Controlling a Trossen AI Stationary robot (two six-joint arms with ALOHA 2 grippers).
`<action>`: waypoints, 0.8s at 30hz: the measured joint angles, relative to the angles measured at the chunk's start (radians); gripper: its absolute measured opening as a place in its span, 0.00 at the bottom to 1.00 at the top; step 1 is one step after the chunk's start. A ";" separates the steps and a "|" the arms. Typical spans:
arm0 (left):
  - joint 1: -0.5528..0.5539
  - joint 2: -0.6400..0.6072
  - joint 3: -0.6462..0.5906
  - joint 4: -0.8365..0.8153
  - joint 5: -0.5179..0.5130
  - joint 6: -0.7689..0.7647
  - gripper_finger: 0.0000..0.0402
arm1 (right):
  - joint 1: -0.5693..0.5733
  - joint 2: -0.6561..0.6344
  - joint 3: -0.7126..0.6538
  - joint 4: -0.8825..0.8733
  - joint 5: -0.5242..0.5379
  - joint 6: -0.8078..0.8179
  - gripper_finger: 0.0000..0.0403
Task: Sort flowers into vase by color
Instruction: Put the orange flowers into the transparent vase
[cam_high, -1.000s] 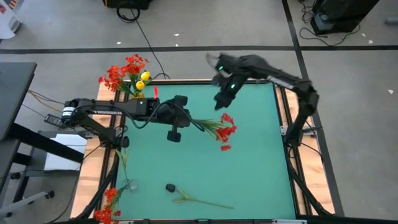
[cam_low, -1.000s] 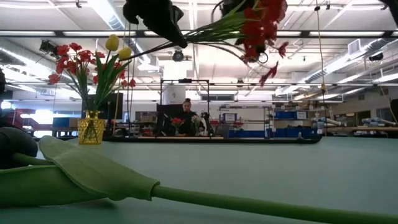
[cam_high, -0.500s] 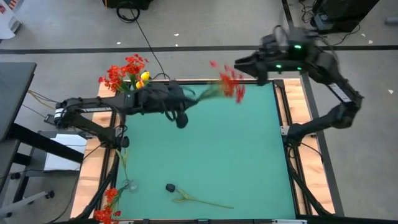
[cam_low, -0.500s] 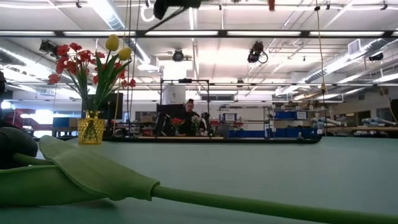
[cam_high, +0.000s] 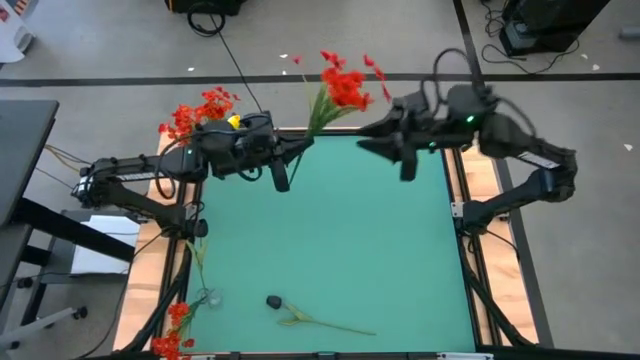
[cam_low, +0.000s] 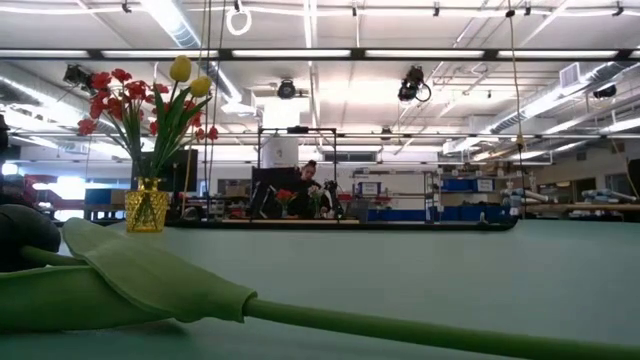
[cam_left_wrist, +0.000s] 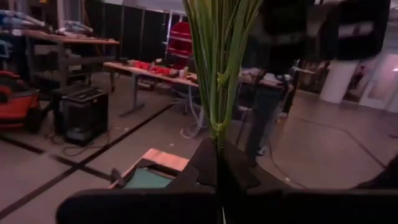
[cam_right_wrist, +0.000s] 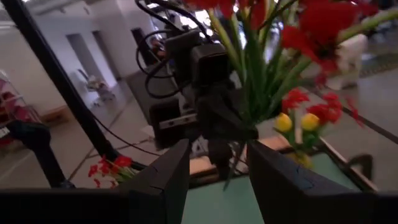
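Red-blossomed spray (cam_high: 343, 88) stands up and out from the left gripper (cam_high: 292, 152), whose fingers are clamped on the lower end of its green stems near the far edge of the green table (cam_high: 330, 250); the blossoms reach beyond that far edge, over the floor, in the high view. In the left wrist view the bundle of stems (cam_left_wrist: 219, 62) rises straight from between the closed dark fingers (cam_left_wrist: 205, 163). The right gripper (cam_high: 372, 138) hovers over the far right part of the table, pointed toward the spray and apart from it, with its two fingers (cam_right_wrist: 163, 171) spread and nothing between them; its wrist view looks past them at the left gripper (cam_right_wrist: 225, 127) holding the stems (cam_right_wrist: 255, 68). The small yellow vase (cam_low: 147, 207) sits at the far left corner of the table, just behind the left arm in the high view, and already carries red sprays (cam_low: 105, 95) and two yellow tulip heads (cam_low: 188, 76), all upright. One flower (cam_high: 315, 320) lies flat on the near part of the table, well away from both grippers, its dark head toward the left; its leaf and stem (cam_low: 200, 290) fill the foreground of the low view. More red blossoms (cam_high: 172, 335) show at the near left corner. A person (cam_low: 305, 185) sits far back in the room.
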 joint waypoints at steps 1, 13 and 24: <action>-0.006 0.001 0.000 0.008 0.004 -0.004 0.00 | 0.010 0.005 -0.028 0.044 0.001 0.000 0.42; -0.118 0.003 0.000 0.038 0.010 0.014 0.01 | 0.018 0.118 -0.179 0.441 -0.106 0.027 0.42; -0.138 0.003 0.000 -0.115 -0.001 -0.060 0.02 | 0.016 0.178 -0.180 0.504 -0.192 0.026 0.25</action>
